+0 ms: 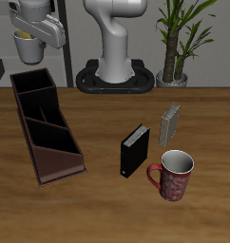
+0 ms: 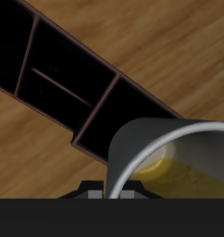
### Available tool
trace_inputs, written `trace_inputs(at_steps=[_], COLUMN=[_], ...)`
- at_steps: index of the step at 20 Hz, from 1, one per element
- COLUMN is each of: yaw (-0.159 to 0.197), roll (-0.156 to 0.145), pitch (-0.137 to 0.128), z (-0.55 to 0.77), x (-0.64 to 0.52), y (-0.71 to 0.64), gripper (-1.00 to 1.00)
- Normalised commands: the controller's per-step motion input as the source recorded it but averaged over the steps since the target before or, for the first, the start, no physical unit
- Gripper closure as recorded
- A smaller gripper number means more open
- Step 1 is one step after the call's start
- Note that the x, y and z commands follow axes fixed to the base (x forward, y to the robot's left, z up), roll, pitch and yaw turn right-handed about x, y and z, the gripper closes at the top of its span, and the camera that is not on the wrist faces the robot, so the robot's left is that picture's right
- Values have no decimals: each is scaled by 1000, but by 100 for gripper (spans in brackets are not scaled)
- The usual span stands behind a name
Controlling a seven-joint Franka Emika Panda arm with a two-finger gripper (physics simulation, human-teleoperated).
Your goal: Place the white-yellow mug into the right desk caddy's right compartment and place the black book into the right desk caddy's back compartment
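My gripper [image 1: 33,38] is high above the back end of the right desk caddy [image 1: 46,128] and is shut on the white-yellow mug [image 1: 25,45], which hangs in the air. In the wrist view the mug [image 2: 174,162] fills the near field, its yellow inside showing, with the caddy's [image 2: 77,79] divided cells below it. The caddy is a long dark maroon tray lying on the table. The black book [image 1: 134,150] stands upright on the table, well away from the caddy and nearer the front edge.
A thin grey patterned book [image 1: 170,123] stands behind the black book. A dark red patterned mug [image 1: 174,176] stands near the front edge. The robot base [image 1: 115,66] and a potted plant [image 1: 176,43] are at the table's back.
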Motion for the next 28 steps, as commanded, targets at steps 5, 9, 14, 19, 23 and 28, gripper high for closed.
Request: trace_inputs(at_steps=[5, 9, 14, 19, 23, 28], yaw=[-1, -35, 1, -49, -22, -60], roll=[50, 83, 20, -23, -26, -21], pitch=[-5, 3, 20, 17, 9, 2], z=[1, -105, -133, -122, -89, -148], x=[155, 175, 203, 142, 30, -65], y=[130, 164, 2, -168, -46, -153], gripper=[100, 100, 100, 100, 100, 100])
